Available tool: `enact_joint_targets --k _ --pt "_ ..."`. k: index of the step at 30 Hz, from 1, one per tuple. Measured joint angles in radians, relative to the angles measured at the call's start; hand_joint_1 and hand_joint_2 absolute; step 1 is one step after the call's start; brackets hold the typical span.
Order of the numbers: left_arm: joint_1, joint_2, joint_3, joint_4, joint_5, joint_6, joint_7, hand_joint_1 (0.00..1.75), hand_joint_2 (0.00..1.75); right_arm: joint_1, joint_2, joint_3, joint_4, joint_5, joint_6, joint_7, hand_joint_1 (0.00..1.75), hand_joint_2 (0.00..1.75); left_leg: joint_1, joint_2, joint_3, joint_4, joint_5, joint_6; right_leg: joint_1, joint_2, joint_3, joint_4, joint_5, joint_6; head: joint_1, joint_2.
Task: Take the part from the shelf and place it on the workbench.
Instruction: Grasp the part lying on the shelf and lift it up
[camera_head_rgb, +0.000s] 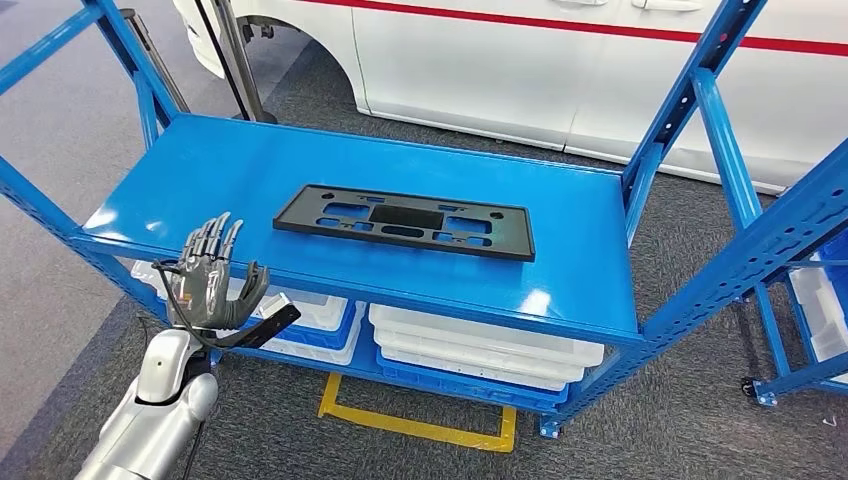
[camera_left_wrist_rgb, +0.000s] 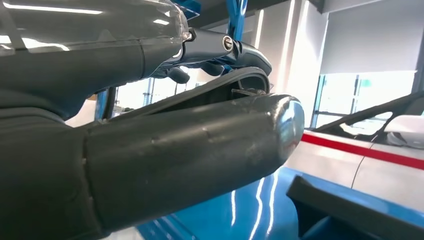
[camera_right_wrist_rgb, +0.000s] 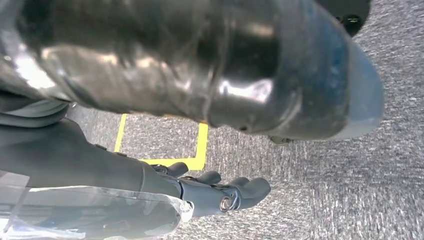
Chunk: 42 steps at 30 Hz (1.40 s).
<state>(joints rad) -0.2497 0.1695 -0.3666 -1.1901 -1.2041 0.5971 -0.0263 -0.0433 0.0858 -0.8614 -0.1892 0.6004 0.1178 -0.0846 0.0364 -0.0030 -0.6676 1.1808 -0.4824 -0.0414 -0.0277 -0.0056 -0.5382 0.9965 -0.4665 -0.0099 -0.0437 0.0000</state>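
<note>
Task barely begun: part (camera_head_rgb: 404, 221) flat on shelf (camera_head_rgb: 200, 170), well ahead-right of left hand (camera_head_rgb: 210, 275), fingers spread, empty. Right hand (camera_right_wrist_rgb: 210, 192) hanging, empty, fingers extended. Grasp, carry, placing remain.

Grey speckled carpet (camera_head_rgb: 690, 420) covers the floor, with a yellow taped rectangle outline (camera_head_rgb: 420, 422) at 6 o'clock. A white car body with a red stripe (camera_head_rgb: 560, 70) stands at 12 o'clock. Daylight enters through tall windows (camera_left_wrist_rgb: 367, 97).
</note>
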Motion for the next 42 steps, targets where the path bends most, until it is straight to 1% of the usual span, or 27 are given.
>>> enact_joint_targets --k 1,2,3,6,8,9,11,12,13,14,16,17,19,20,22,24,26,27,28,29,30,32,33,34,36,38,42 --pt "-0.002 0.000 0.000 0.000 0.000 0.000 0.000 0.00 0.00 0.000 0.000 0.000 0.000 0.000 0.000 0.000 0.00 0.00 0.004 0.003 0.021 -0.054 0.030 -0.010 -0.004 0.000 0.001 0.010 -0.012 0.011 0.000 0.000" --pt "-0.005 0.000 -0.001 0.001 -0.001 0.000 0.000 0.00 0.00 -0.001 -0.001 0.000 0.000 0.000 -0.002 -0.001 0.00 0.00 0.005 0.004 0.039 -0.099 0.046 -0.011 -0.005 0.000 0.000 0.023 -0.023 0.022 -0.001 0.000" --pt "-0.006 0.000 -0.001 0.002 -0.001 0.000 -0.001 0.00 0.00 -0.001 -0.002 0.000 0.000 0.000 -0.003 -0.002 0.00 0.00 0.004 0.005 0.048 -0.122 0.048 -0.006 -0.004 0.000 -0.003 0.032 -0.031 0.030 -0.001 0.000" --pt "-0.009 0.001 -0.003 0.003 -0.001 -0.001 -0.001 0.00 0.00 -0.004 -0.002 0.000 0.000 0.000 -0.006 -0.002 0.00 0.00 0.000 0.001 0.049 -0.123 0.032 0.030 -0.002 0.000 -0.004 0.036 -0.039 0.042 0.000 0.000" --pt "-0.013 0.001 -0.004 0.003 -0.001 0.000 -0.002 0.00 0.00 -0.005 -0.002 0.000 0.000 0.000 -0.008 -0.002 0.00 0.00 0.000 0.000 0.055 -0.125 0.029 0.046 -0.004 0.000 -0.015 0.068 -0.059 0.045 0.000 0.000" --pt "-0.014 0.001 -0.004 0.003 -0.001 -0.001 -0.002 0.00 0.00 -0.005 -0.001 0.000 0.000 0.000 -0.008 -0.002 0.00 0.00 -0.001 0.000 0.058 -0.127 0.026 0.052 -0.004 0.000 -0.039 0.115 -0.081 0.045 0.001 0.000" --pt "-0.016 0.001 -0.004 0.003 -0.001 -0.001 -0.002 0.00 0.00 -0.005 -0.001 0.000 0.000 0.000 -0.009 -0.002 0.00 0.00 -0.009 -0.001 0.064 -0.127 0.020 0.062 0.000 0.000 -0.120 0.252 -0.129 0.041 0.001 0.000" --pt "-0.016 0.001 -0.004 0.003 -0.001 -0.002 -0.002 0.00 0.00 -0.004 0.000 0.001 0.000 0.000 -0.010 -0.002 0.00 0.00 -0.013 -0.001 0.067 -0.127 0.016 0.067 0.003 0.001 -0.158 0.306 -0.138 0.037 0.001 0.000" --pt "-0.016 0.001 -0.004 0.003 -0.001 -0.003 -0.002 0.00 0.00 -0.003 0.000 0.001 0.000 0.000 -0.010 -0.002 0.00 0.00 -0.018 -0.003 0.072 -0.127 0.012 0.070 0.007 0.001 -0.182 0.328 -0.127 0.031 0.001 0.000" --pt "-0.015 0.001 -0.005 0.003 -0.001 -0.003 -0.002 0.00 0.00 -0.001 0.000 0.001 0.000 0.000 -0.009 -0.002 0.00 0.00 -0.023 -0.004 0.078 -0.127 0.008 0.072 0.013 0.002 -0.187 0.313 -0.097 0.022 0.001 0.000" --pt "-0.016 0.001 -0.005 0.003 -0.001 -0.003 -0.002 0.00 0.00 0.001 -0.001 0.001 0.000 0.000 -0.008 -0.001 0.00 0.00 -0.030 -0.007 0.094 -0.128 -0.003 0.074 0.029 0.005 -0.152 0.198 -0.009 -0.007 0.001 0.000" --pt "-0.017 0.001 -0.005 0.003 -0.001 -0.004 -0.002 0.00 0.00 0.002 -0.002 0.001 0.000 0.000 -0.008 -0.001 0.00 0.00 -0.034 -0.008 0.100 -0.129 -0.008 0.073 0.036 0.006 -0.129 0.139 0.020 -0.022 0.001 0.000" --pt "-0.017 0.002 -0.006 0.003 -0.001 -0.005 -0.001 0.00 0.00 0.001 -0.003 0.001 0.001 0.001 -0.007 -0.001 0.00 0.00 -0.035 -0.009 0.106 -0.132 -0.015 0.067 0.046 0.007 -0.102 0.073 0.034 -0.039 0.000 0.000" --pt "-0.018 0.002 -0.006 0.003 0.000 -0.006 -0.001 0.00 0.00 0.000 -0.004 0.001 0.001 0.001 -0.006 -0.001 0.00 0.00 -0.035 -0.009 0.109 -0.136 -0.017 0.063 0.048 0.006 -0.096 0.064 0.029 -0.041 0.001 0.000" --pt "-0.017 0.003 -0.007 0.001 0.000 -0.006 0.000 0.00 0.00 -0.001 -0.002 0.001 0.001 0.002 -0.004 -0.002 0.00 0.00 -0.035 -0.006 0.117 -0.141 -0.021 0.055 0.041 0.005 -0.076 0.036 0.031 -0.038 0.001 0.000" --pt "-0.020 0.006 -0.008 0.000 0.000 -0.006 0.000 0.00 0.00 0.000 0.000 0.001 0.001 0.003 0.000 -0.003 0.00 0.00 -0.035 -0.004 0.102 -0.096 -0.046 0.044 0.030 0.002 -0.048 0.005 0.035 -0.036 0.001 0.000" --pt "-0.020 0.011 -0.008 0.000 0.001 -0.007 0.000 0.00 0.00 0.002 0.001 0.001 0.001 0.003 0.003 -0.004 0.00 0.00 -0.029 -0.003 0.041 0.017 -0.090 0.032 0.028 0.001 -0.033 -0.003 0.029 -0.036 0.000 0.000" --pt "-0.018 0.013 -0.008 0.000 0.001 -0.007 0.000 0.00 0.00 0.002 0.001 0.001 0.001 0.003 0.005 -0.004 0.00 0.00 -0.025 -0.003 0.005 0.072 -0.103 0.025 0.027 0.001 -0.028 -0.002 0.024 -0.034 0.000 0.000" --pt "-0.016 0.014 -0.008 0.000 0.001 -0.008 0.000 0.00 0.00 0.002 0.001 0.001 0.001 0.003 0.006 -0.005 0.00 0.00 -0.020 -0.003 -0.021 0.102 -0.101 0.019 0.025 0.002 -0.024 0.000 0.018 -0.031 0.000 0.000" --pt "-0.015 0.015 -0.008 0.001 0.001 -0.009 0.001 0.00 0.00 0.002 0.001 0.001 0.001 0.003 0.007 -0.005 0.00 0.00 -0.016 -0.003 -0.029 0.097 -0.077 0.013 0.023 0.003 -0.018 0.004 0.011 -0.027 0.000 0.000" --pt "-0.015 0.015 -0.008 0.001 0.000 -0.011 0.004 0.00 0.00 0.002 0.001 0.002 0.001 0.004 0.007 -0.005 0.00 0.00 -0.011 -0.002 -0.018 0.055 -0.038 0.008 0.020 0.003 -0.012 0.010 0.002 -0.021 0.000 0.000" --pt "-0.020 0.017 -0.009 0.003 -0.005 -0.018 0.011 0.00 0.00 0.001 0.001 0.002 0.001 0.005 0.008 -0.007 0.00 0.00 -0.008 0.001 0.026 -0.064 0.032 0.002 0.016 0.003 -0.005 0.028 -0.019 -0.007 0.000 0.000" --pt "-0.024 0.019 -0.009 0.006 -0.008 -0.021 0.014 0.00 0.00 0.001 0.001 0.002 0.001 0.006 0.008 -0.008 0.00 0.00 -0.008 0.002 0.042 -0.103 0.045 0.007 0.017 0.003 -0.007 0.036 -0.027 0.000 0.000 0.000" --pt "-0.028 0.020 -0.009 0.010 -0.009 -0.023 0.016 0.00 0.00 0.000 0.001 0.002 0.001 0.007 0.008 -0.009 0.00 0.00 -0.008 0.002 0.050 -0.123 0.046 0.013 0.020 0.003 -0.011 0.044 -0.033 0.004 0.000 0.000" --pt "-0.044 0.021 -0.012 0.027 -0.005 -0.028 0.011 0.00 0.00 -0.001 0.000 0.002 0.001 0.010 0.009 -0.012 0.00 0.00 -0.008 -0.002 0.050 -0.129 0.041 0.026 0.024 0.003 -0.016 0.046 -0.035 -0.003 0.001 0.000" --pt "-0.075 0.021 -0.018 0.059 0.003 -0.032 -0.004 0.00 0.00 -0.002 0.000 0.003 0.001 0.015 0.010 -0.014 0.00 0.00 -0.009 -0.004 0.049 -0.131 0.041 0.028 0.025 0.003 -0.013 0.040 -0.033 -0.013 0.001 0.000" --pt "-0.159 0.016 -0.038 0.145 0.005 -0.023 -0.030 0.00 0.00 -0.004 -0.001 0.006 0.001 0.022 0.018 -0.017 0.00 0.00 -0.011 -0.005 0.050 -0.131 0.037 0.037 0.024 0.002 -0.007 0.032 -0.032 -0.012 0.001 0.000"
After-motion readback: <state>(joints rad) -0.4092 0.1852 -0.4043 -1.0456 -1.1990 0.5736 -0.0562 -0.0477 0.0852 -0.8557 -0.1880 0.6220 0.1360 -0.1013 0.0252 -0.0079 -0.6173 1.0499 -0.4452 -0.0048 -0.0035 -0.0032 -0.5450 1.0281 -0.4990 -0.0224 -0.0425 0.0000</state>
